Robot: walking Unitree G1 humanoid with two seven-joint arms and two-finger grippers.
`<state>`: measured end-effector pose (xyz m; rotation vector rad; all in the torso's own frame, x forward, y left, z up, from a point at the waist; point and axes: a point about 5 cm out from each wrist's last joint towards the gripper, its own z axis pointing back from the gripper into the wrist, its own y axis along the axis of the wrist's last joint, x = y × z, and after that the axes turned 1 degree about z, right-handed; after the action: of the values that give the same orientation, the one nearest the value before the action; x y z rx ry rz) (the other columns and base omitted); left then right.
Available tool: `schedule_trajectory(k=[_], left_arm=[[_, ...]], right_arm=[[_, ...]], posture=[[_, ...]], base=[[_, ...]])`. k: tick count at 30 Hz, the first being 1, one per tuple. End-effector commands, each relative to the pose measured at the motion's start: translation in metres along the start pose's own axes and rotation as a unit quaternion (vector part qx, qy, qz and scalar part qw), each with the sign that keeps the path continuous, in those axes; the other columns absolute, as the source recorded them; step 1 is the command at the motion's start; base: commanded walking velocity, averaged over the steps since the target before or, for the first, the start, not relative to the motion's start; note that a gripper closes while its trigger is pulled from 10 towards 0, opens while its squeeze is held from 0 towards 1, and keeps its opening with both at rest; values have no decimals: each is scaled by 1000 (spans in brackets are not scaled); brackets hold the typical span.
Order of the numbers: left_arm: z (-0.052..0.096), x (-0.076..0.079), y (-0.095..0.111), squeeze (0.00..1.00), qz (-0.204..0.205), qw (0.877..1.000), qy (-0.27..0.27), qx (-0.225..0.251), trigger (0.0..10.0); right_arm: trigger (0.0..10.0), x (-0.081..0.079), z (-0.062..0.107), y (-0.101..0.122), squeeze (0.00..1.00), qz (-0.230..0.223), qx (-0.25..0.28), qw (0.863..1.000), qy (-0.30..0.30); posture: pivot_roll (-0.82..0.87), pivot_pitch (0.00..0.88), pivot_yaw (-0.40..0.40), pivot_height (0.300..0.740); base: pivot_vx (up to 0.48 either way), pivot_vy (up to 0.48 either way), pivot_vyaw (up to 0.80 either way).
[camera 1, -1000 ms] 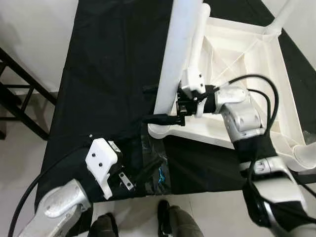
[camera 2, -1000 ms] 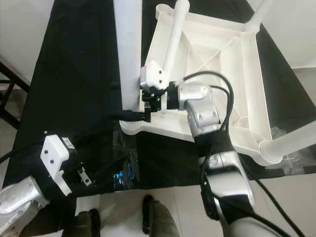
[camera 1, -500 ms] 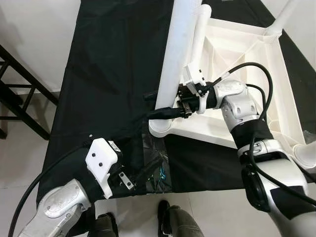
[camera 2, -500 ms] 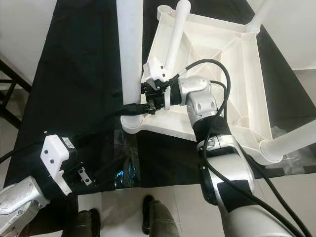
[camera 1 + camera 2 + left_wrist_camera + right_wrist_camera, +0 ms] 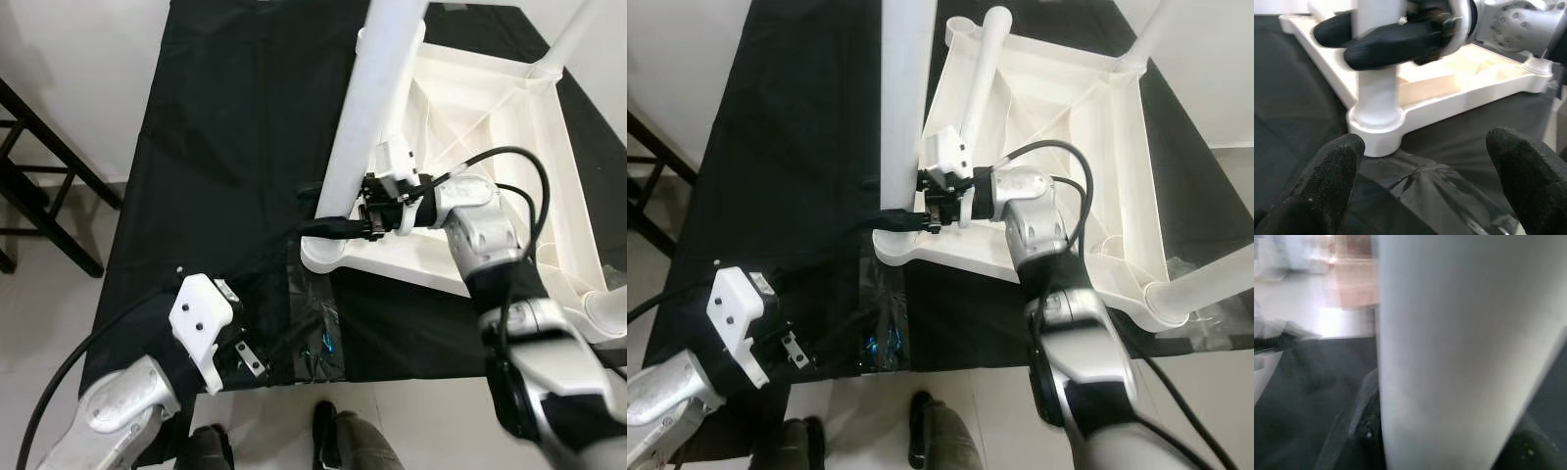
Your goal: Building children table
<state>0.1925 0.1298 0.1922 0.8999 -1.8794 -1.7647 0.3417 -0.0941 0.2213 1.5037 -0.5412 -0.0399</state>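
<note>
Where cloth (image 5: 225,147) crumples, plastic wrapper (image 5: 312,323).

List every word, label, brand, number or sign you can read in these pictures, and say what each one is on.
None: no readable text stands on anything here.
The white table top, its white leg and the black cloth are plain.
The clear plastic bag by the left gripper shows a small blue mark, too small and blurred to read.
The right gripper and its camera housing carry no legible label.
</note>
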Motion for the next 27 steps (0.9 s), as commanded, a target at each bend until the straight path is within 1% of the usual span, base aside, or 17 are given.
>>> schedule_trajectory(k=[1,4,5,6,12,13,15,16,17,18,19,21,23,24,25,26,27], left_arm=[[3,1,-1,0,3,1000,-6,-2,10000],[3,1,-1,0,3,1000,-6,-2,10000],[3,1,-1,0,5,1000,-10,-3,10000],[0,2,-1,0,6,1000,-16,-1,10000],[-2,3,-1,0,7,1000,-21,0,10000],[-1,3,-2,0,6,1000,-21,-1,10000],[-1,3,-2,0,6,1000,-21,-1,10000],[-1,2,-2,0,6,1000,-20,0,10000],[-1,2,-2,0,6,1000,-20,0,10000],[-2,3,-2,0,7,1000,-21,0,10000],[-3,3,-2,0,7,1000,-22,1,10000],[-3,4,-2,0,7,1000,-23,1,10000],[-4,4,-3,0,7,1000,-24,1,10000],[-4,4,-3,0,7,1000,-24,1,10000],[-4,4,-2,0,7,1000,-24,2,10000],[-4,3,-2,0,6,1000,-23,2,10000],[-4,3,-2,0,6,1000,-23,2,10000]], right_arm=[[0,-49,-1,-56,0,-33,-167,978,-120],[0,-49,-1,-56,0,-33,-167,978,-120],[0,-75,-6,-57,0,-51,-177,967,-177],[0,-81,-10,-52,0,-57,-174,961,-207],[0,-71,-20,-41,0,-46,-153,962,-220],[1333,-70,-20,-40,0,-44,-149,962,-223],[1333,-70,-20,-40,0,-44,-149,962,-223],[10000,-69,-20,-36,0,-46,-145,962,-225],[10000,-69,-20,-36,0,-46,-145,962,-225],[10000,-61,-21,-27,1000,-49,-123,967,-217],[10000,-54,-22,-15,1000,-54,-100,970,-214],[10000,-49,-22,-8,1000,-56,-85,972,-212],[10000,-42,-22,7,1000,-37,-49,985,-161],[10000,-42,-22,7,1000,-37,-49,985,-161],[10000,-41,-20,14,129,-17,-35,993,-116],[10000,-37,-15,18,0,4,-26,998,-59],[10000,-37,-15,18,0,4,-26,998,-59]], posture=[[96,321,-116,740],[96,321,-116,740],[91,306,-102,740],[96,297,-107,740],[96,296,-107,740],[97,293,-101,740],[97,293,-101,740],[95,290,-100,740],[95,290,-100,740],[93,286,-100,740],[96,284,-100,740],[96,284,-100,740],[115,276,-98,740],[115,276,-98,740],[115,276,-98,740],[123,274,-98,740],[123,274,-98,740]], base=[[0,0,0],[0,0,0],[0,0,0],[0,0,0],[0,0,0],[0,0,0],[0,0,0],[0,0,0],[0,0,0],[0,0,0],[0,0,0],[0,0,0],[0,0,0],[0,0,0],[0,0,0],[0,0,0],[0,0,0]])
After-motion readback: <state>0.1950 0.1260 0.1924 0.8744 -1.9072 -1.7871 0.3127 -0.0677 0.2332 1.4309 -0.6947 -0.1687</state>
